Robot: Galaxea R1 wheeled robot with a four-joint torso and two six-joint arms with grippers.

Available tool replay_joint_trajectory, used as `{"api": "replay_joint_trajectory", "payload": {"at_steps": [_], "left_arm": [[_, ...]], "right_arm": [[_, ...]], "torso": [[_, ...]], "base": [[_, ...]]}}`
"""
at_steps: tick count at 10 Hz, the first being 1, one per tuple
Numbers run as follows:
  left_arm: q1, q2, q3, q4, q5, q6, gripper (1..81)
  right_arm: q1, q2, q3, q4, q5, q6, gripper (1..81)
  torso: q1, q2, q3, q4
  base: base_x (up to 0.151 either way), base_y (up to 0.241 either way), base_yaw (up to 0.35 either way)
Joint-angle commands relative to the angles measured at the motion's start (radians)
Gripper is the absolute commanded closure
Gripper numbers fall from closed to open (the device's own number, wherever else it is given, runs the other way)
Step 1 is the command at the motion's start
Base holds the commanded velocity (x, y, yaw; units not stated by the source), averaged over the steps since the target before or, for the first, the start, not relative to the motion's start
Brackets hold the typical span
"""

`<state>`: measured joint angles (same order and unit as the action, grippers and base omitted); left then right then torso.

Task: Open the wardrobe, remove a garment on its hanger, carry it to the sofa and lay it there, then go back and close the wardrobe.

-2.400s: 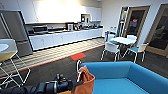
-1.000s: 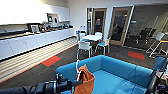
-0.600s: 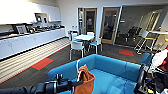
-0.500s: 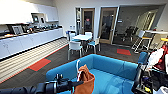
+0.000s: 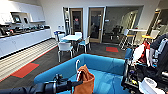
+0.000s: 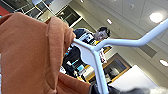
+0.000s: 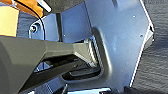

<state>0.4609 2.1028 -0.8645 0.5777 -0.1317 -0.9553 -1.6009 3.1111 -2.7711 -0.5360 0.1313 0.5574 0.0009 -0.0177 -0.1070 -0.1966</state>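
Head view: left arm (image 5: 56, 86) reaches level, jaws gripping hanger (image 5: 77, 65) over sofa (image 5: 105, 67).

White table (image 5: 71, 37) with white chairs (image 5: 65, 48) at 12 o'clock. Long white kitchen counter (image 5: 23, 40) at 10 o'clock, wall cabinets (image 5: 27, 11) above it. Red floor patch (image 5: 25, 70) at 9 o'clock, another (image 5: 112, 49) at 1 o'clock. Wooden doors (image 5: 95, 24) behind the table. Person (image 5: 160, 53) at 3 o'clock. High stools (image 5: 126, 37) at 2 o'clock.

blue sofa seat (image 5: 110, 80) open, person (image 5: 160, 60) alongside
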Motion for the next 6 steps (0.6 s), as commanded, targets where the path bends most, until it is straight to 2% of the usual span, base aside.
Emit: {"api": "replay_joint_trajectory", "payload": {"at_steps": [1, 4, 6], "left_arm": [[-0.144, -0.015, 0.061, 0.039, -0.109, 0.023, 81.1], [-0.144, -0.015, 0.056, 0.039, -0.109, 0.023, 81.1], [-0.143, -0.015, 0.058, 0.039, -0.109, 0.021, 81.1]], "right_arm": [[0.029, 0.010, 0.004, -0.009, -0.045, -0.005, 1.0], [0.031, 0.010, 0.005, -0.009, -0.047, -0.005, 1.0], [0.032, 0.011, 0.005, -0.009, -0.045, -0.005, 1.0]], "torso": [[0.000, 0.000, 0.000, 0.000], [0.000, 0.000, 0.000, 0.000], [0.000, 0.000, 0.000, 0.000]], "base": [[0.000, 0.000, -0.300], [0.000, 0.000, -0.303], [0.000, 0.000, -0.163]]}}
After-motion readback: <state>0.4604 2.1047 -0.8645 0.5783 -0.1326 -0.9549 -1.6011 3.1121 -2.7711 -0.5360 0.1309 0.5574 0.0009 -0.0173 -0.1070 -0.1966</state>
